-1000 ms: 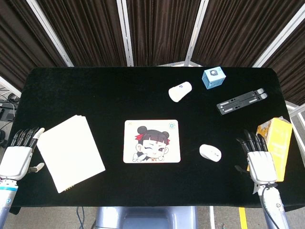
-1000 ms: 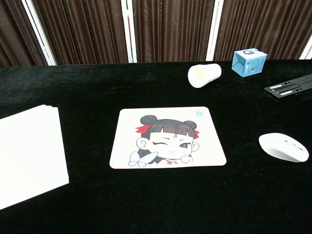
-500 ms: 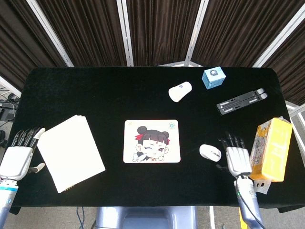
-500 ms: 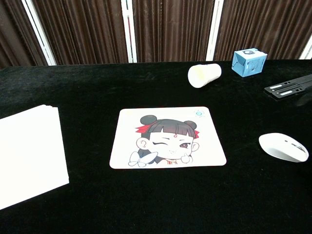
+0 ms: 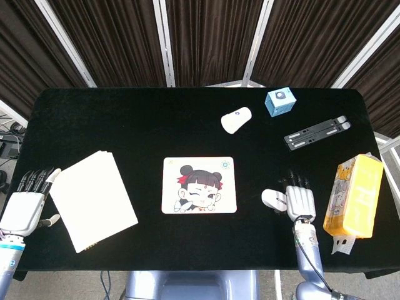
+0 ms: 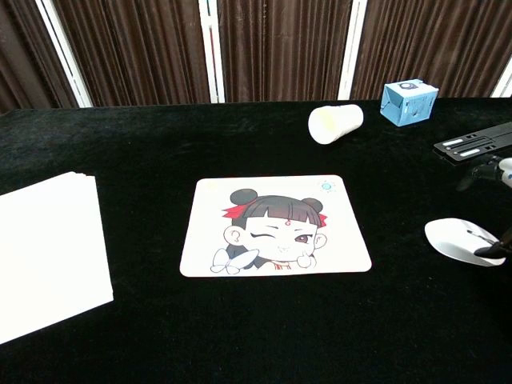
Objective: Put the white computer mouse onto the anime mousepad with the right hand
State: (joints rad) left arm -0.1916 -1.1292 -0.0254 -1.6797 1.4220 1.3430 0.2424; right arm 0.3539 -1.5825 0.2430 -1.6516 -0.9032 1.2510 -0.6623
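The white computer mouse (image 5: 272, 199) (image 6: 458, 239) lies on the black table to the right of the anime mousepad (image 5: 199, 185) (image 6: 276, 225). My right hand (image 5: 300, 202) is right against the mouse's right side, fingers spread and pointing away from me, covering part of it. In the chest view only dark fingertips (image 6: 490, 250) show at the right edge, one over the mouse's right end. I see no grip on the mouse. My left hand (image 5: 25, 209) rests open at the table's left edge beside the paper.
A stack of white paper (image 5: 94, 200) (image 6: 48, 252) lies at the left. At the back are a tipped white cup (image 5: 236, 119), a blue box (image 5: 279, 101) and a black folding stand (image 5: 317, 132). A yellow carton (image 5: 353, 195) stands at the right edge.
My right hand has moved left from beside the yellow carton to the mouse's right side. Its fingertips now enter the chest view. The mouse and the left hand have not moved.
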